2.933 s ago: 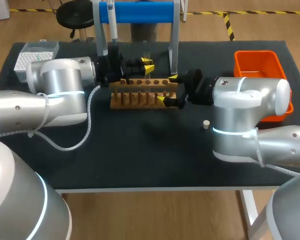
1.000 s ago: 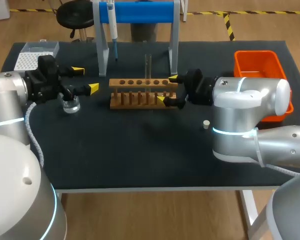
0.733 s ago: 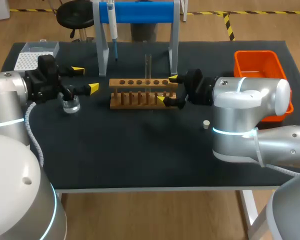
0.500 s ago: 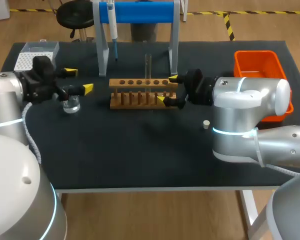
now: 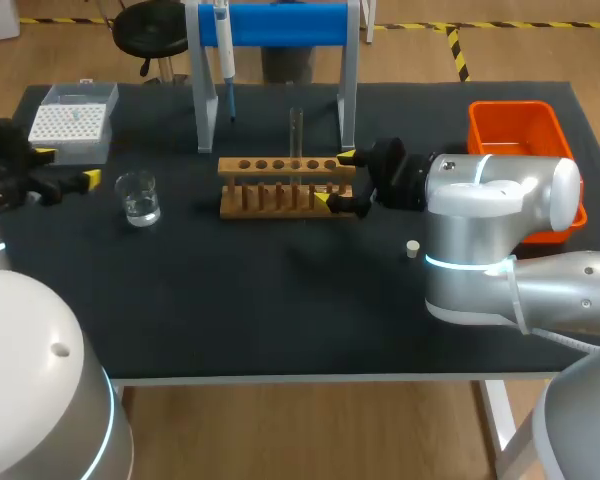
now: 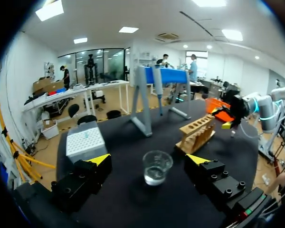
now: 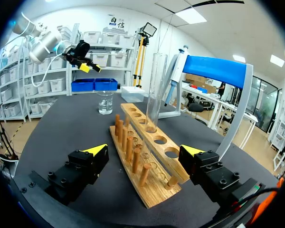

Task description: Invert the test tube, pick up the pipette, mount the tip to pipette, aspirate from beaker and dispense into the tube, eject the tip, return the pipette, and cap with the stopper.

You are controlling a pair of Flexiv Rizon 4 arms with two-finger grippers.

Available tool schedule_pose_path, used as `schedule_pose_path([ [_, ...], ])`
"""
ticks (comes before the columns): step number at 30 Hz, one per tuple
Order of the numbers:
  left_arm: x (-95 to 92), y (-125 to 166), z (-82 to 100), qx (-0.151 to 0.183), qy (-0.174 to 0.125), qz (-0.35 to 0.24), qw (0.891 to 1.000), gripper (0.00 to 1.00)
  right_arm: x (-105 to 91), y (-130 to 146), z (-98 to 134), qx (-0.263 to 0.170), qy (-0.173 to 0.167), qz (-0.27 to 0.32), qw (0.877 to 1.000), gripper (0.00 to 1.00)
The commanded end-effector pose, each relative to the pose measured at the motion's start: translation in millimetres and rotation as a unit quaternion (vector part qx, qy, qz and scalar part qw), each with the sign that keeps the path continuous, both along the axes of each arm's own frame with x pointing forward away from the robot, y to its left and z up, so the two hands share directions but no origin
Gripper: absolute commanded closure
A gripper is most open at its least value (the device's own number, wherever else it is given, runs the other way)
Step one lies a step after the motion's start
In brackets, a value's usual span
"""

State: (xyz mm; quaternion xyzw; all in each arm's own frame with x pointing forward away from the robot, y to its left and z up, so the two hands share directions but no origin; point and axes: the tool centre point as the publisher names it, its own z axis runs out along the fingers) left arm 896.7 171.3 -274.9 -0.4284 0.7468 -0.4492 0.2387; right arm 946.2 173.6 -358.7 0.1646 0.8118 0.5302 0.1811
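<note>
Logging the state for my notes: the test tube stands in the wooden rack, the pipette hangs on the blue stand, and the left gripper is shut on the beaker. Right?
Not quite: the head view shows the left gripper open, with the beaker standing apart from it. The test tube does stand in the wooden rack, and the pipette hangs on the blue stand.

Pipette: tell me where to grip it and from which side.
Grip the pipette on its white upper body, just below the top of the blue stand. Come in level from the wooden rack side: it hangs upright, tip down, with the stand's left post close beside it, so the front looks open.
</note>
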Motion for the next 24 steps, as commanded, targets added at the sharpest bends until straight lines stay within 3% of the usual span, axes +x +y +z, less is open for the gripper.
schedule_pose_path([
  [1,2.6,22,2.5,0.002,0.002,0.013,1.0,0.0,-0.5,0,-1,0.001,-0.001,-0.001,1.0,0.0],
  [11,33.4,53,-4.4,0.009,0.0,0.044,0.999,0.0,-0.5,0,-1,0.001,-0.001,-0.001,1.0,0.0],
  [24,78.6,60,-18.5,0.017,0.007,0.072,0.997,0.0,-0.5,0,-1,0.001,-0.001,-0.001,1.0,0.0],
])
